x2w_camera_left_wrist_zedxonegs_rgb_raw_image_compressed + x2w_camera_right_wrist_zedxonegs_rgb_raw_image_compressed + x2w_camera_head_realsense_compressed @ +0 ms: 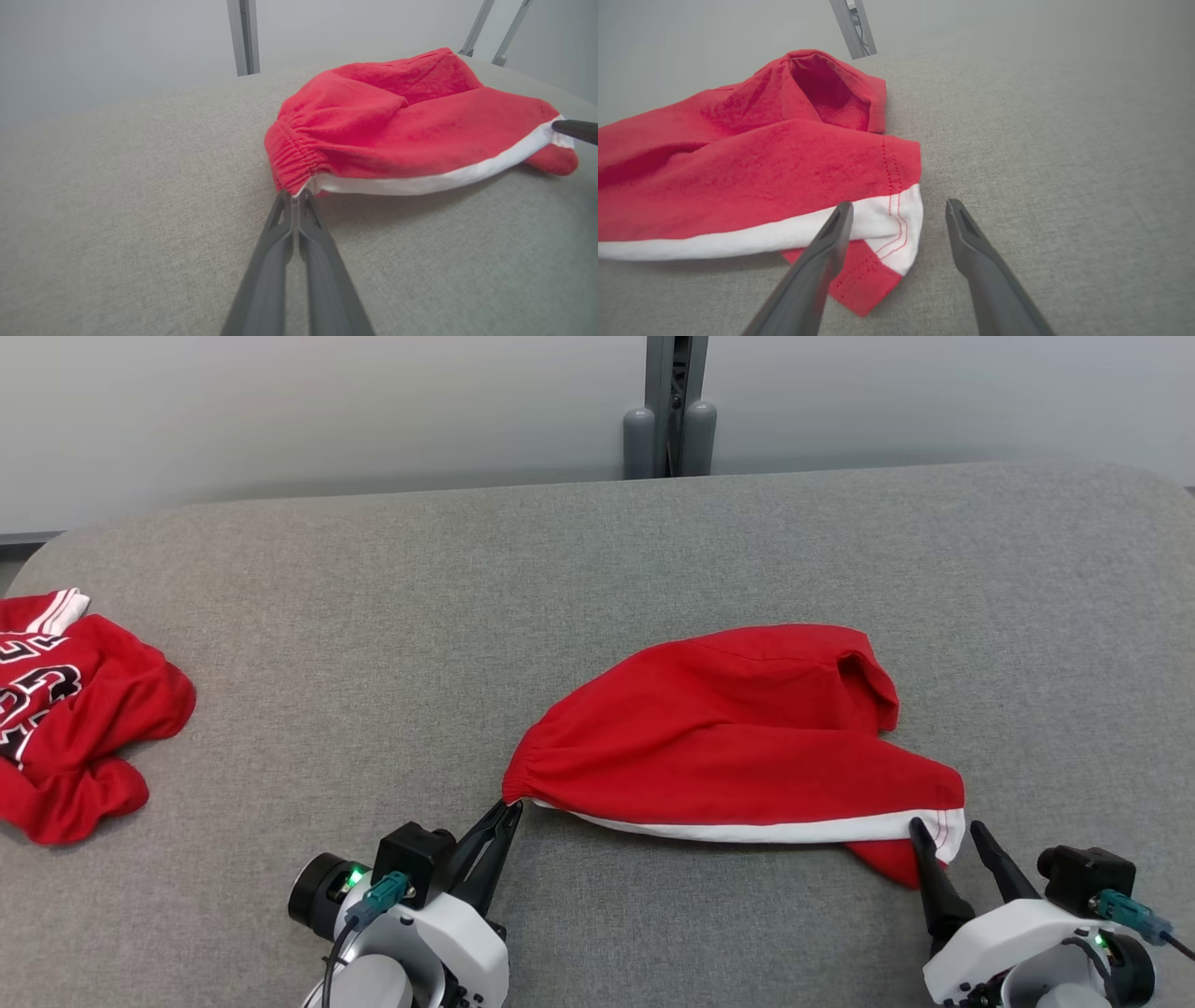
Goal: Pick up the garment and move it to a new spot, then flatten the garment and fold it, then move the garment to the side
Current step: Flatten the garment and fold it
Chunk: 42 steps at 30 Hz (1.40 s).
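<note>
surface: grey fabric table (597,551) | wall (280,401): pale grey | post (674,392): grey metal

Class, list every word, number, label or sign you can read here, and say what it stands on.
Nothing reads whole.
Red jersey: black characters edged in white, crumpled and cut by the picture's edge; unreadable.
Red shorts: no lettering shows.
</note>
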Motion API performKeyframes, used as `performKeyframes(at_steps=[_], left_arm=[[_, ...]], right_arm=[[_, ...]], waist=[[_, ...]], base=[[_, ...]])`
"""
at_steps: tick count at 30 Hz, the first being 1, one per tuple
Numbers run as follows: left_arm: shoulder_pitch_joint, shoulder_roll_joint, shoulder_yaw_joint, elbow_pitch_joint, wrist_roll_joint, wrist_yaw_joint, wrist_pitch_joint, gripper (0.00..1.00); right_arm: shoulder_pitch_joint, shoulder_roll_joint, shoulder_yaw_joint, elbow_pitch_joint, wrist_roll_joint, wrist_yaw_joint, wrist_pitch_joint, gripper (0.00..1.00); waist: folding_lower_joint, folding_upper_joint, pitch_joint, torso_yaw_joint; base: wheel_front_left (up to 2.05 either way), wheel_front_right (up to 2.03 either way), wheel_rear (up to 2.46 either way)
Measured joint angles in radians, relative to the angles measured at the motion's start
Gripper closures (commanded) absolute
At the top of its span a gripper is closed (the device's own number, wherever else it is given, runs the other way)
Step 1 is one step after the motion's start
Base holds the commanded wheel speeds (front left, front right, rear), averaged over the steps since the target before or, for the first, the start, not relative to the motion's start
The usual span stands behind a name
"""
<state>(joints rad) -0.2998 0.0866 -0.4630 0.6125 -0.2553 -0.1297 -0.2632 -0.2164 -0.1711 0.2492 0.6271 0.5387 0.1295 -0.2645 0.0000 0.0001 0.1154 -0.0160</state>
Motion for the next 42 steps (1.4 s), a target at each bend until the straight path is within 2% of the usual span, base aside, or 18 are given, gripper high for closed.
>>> performKeyframes(at_steps=[1,2,3,4,11,13,15,18,24,28,31,37,42], left_arm=[[0.0,0.0,0.001,-0.001,0.001,0.0,0.0,1.0],[0.0,0.0,0.003,-0.001,0.002,0.0,0.0,1.0],[0.0,0.0,0.005,-0.002,0.002,0.0,0.0,1.0],[0.0,0.0,0.006,-0.002,0.003,0.0,0.0,1.0],[-0.002,0.01,0.002,-0.026,-0.003,0.0,0.0,1.0],[-0.003,0.018,-0.023,-0.037,-0.038,0.0,0.0,1.0],[-0.01,0.035,-0.093,-0.053,-0.109,0.0,0.005,1.0],[-0.036,0.102,-0.204,-0.133,-0.237,-0.001,0.056,1.0],[-0.115,0.319,-0.299,-0.395,-0.481,0.0,0.206,1.0],[-0.172,0.453,-0.304,-0.564,-0.611,0.0,0.31,1.0],[-0.221,0.512,-0.27,-0.657,-0.703,0.0,0.346,1.0],[-0.335,0.537,-0.179,-0.733,-0.86,0.0,0.383,1.0],[-0.442,0.525,-0.153,-0.704,-0.913,0.003,0.448,1.0]], right_arm=[[0.0,0.0,0.013,0.004,0.009,0.0,0.0,0.04],[-0.002,0.0,0.023,0.007,0.021,0.0,0.0,0.33],[-0.003,0.0,0.032,0.008,0.027,0.0,0.0,0.8],[-0.005,-0.001,0.04,0.007,0.034,0.0,0.0,1.0],[-0.007,-0.031,0.034,-0.053,0.041,0.0,0.0,1.0],[-0.007,-0.043,0.017,-0.101,0.037,0.0,0.0,1.0],[-0.008,-0.057,-0.004,-0.158,0.029,0.0,0.0,1.0],[-0.008,-0.077,-0.039,-0.245,0.014,0.0,0.0,1.0],[-0.03,-0.121,-0.072,-0.391,-0.01,0.0,0.0,1.0],[-0.063,-0.151,-0.073,-0.452,-0.014,0.0,0.0,1.0],[-0.096,-0.181,-0.071,-0.491,-0.012,0.0,0.0,1.0],[-0.179,-0.24,-0.049,-0.551,0.043,0.0,0.0,1.0],[-0.286,-0.29,-0.002,-0.56,0.089,0.0,0.007,1.0]], waist=[[0.0,0.0,0.001,0.001],[0.0,0.0,0.003,0.001],[0.0,0.0,0.004,0.001],[0.0,0.0,0.004,0.001],[0.0,0.0,-0.001,-0.006],[0.0,0.0,-0.005,-0.008],[0.0,0.0,-0.012,-0.011],[0.0,0.0,-0.026,-0.016],[0.0,0.0,-0.056,-0.027],[0.0,0.0,-0.077,-0.031],[0.0,0.0,-0.087,-0.032],[-0.0001,0.0,-0.093,-0.03],[0.0,0.0,-0.079,-0.032]], base=[[0.0,0.0,0.0],[0.0,0.0,0.0],[0.0,0.0,0.0],[0.0,0.0,0.0],[0.0,0.0,0.0],[0.0,0.0,0.0],[0.0,0.0,0.0],[0.0,0.0,0.0],[0.0,0.0,0.0],[0.0,0.0,0.0],[0.0,0.0,0.0],[0.0,0.0,0.0],[0.0,0.0,0.0]])
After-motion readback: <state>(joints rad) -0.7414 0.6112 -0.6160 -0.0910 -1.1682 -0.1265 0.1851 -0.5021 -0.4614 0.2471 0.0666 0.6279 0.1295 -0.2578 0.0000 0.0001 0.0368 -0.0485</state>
